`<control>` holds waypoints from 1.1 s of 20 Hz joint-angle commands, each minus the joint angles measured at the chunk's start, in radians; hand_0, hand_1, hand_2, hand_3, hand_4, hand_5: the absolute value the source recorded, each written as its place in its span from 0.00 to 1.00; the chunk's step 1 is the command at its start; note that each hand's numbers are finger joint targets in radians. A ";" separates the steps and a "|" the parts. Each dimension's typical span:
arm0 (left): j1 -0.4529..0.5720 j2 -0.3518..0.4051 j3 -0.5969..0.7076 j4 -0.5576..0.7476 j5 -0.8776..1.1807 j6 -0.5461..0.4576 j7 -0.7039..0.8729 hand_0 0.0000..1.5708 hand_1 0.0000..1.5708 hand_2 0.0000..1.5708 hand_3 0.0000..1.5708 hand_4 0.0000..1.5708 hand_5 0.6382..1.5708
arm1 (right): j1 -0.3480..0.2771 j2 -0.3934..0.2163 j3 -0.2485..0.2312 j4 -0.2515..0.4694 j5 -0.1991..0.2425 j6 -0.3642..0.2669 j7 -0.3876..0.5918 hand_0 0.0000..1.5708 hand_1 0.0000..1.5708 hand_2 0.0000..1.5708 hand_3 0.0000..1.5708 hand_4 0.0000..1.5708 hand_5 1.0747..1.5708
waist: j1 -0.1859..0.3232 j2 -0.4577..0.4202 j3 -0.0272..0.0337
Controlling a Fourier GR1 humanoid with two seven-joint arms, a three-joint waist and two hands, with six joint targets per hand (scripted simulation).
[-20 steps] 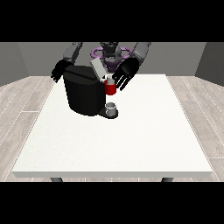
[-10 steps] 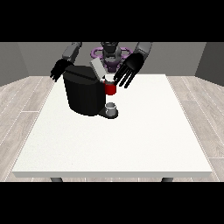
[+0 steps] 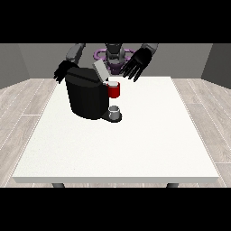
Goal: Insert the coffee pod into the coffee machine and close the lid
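- Black fingers of the hand at the view's left (image 3: 62, 72) show just behind the back corner of the coffee machine (image 3: 85, 97). They look spread and fairly straight, holding nothing that can be seen; whether they touch the machine's body I cannot tell.
- Next along, the machine stands on the white table (image 3: 135, 144), towards the far left part of it. Its lid (image 3: 100, 71) is a pale flap tilted up at the top — not closed.
- At the machine's front there is a red thing at the machine (image 3: 114, 90), just under the raised lid.
- Below that, on the machine's dark base, sits a small grey thing (image 3: 115, 111). It may be the coffee pod, but I cannot tell that for sure, so I leave the pod's place unsaid.
- Further right, the hand at the view's right (image 3: 136, 65) hangs above the table's far edge, near the lid and the red thing but apart from both. Its fingers are splayed wide and pointing down towards the table; it has hold of nothing.
- My judgement of the step: with the lid up and both hands empty, the closing of the lid is what remains in hand, if the pod is indeed loaded — that I cannot confirm.
- The next move would call for the hand at the view's right to come across to the lid's upper face and press it down flat, without knocking the machine sideways.
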 commanded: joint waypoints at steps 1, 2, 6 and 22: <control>0.063 -0.063 0.010 -0.047 0.036 0.005 -0.010 0.00 0.00 0.00 0.00 0.00 1.00 | 0.012 -0.026 -0.057 0.059 -0.024 -0.001 -0.032 0.00 0.00 0.00 0.00 0.27 1.00 | 0.076 -0.059 0.0001; 0.053 -0.084 0.091 -0.024 0.123 -0.022 0.023 0.00 0.00 0.00 0.00 0.00 1.00 | 0.062 0.002 -0.039 0.057 -0.020 -0.004 -0.043 0.00 0.00 0.00 0.00 0.24 1.00 | 0.078 -0.095 0.0000; 0.145 -0.158 0.219 -0.029 0.278 0.008 -0.038 0.00 0.00 0.00 0.00 0.16 1.00 | 0.104 -0.021 -0.053 0.034 -0.032 0.004 -0.005 0.00 0.00 0.00 0.00 0.28 1.00 | 0.109 -0.172 -0.0021; 0.524 -0.328 0.298 -0.082 0.479 -0.034 -0.043 0.00 0.00 0.00 0.00 0.00 1.00 | 0.157 -0.123 -0.004 -0.122 -0.051 0.150 0.101 0.00 0.00 0.00 0.00 0.16 1.00 | 0.227 -0.430 -0.0005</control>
